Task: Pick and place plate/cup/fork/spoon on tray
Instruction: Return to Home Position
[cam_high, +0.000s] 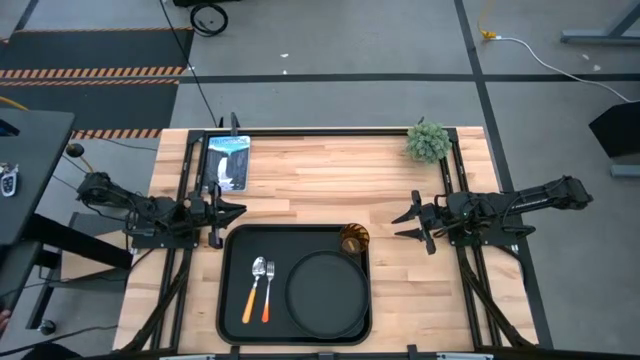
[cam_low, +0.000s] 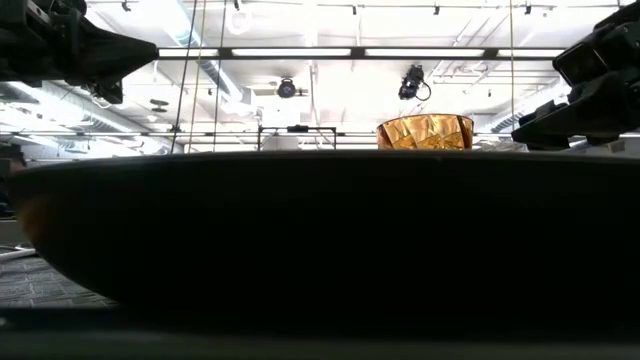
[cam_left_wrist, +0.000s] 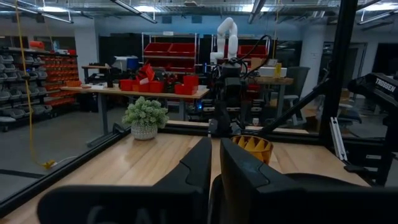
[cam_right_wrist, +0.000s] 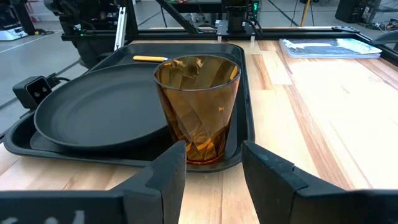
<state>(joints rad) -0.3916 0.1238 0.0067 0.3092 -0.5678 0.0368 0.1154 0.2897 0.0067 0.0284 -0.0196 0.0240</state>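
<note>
The black tray (cam_high: 232, 300) lies at the table's near middle. On it rest the round black plate (cam_high: 327, 293) at the right, the spoon (cam_high: 254, 287) and the fork (cam_high: 268, 292) side by side at the left, and the amber cup (cam_high: 354, 239), upright in the far right corner. My right gripper (cam_high: 403, 225) is open, just right of the tray. In the right wrist view its fingers (cam_right_wrist: 213, 149) stand short of the cup (cam_right_wrist: 198, 99) and apart from it. My left gripper (cam_high: 233, 210) is shut and empty by the tray's far left corner.
A small potted plant (cam_high: 428, 141) stands at the far right corner and a blue-white booklet (cam_high: 226, 160) lies at the far left. Dark frame rails (cam_high: 186, 190) run along both table sides. In the low view the plate's rim (cam_low: 320, 230) fills the picture.
</note>
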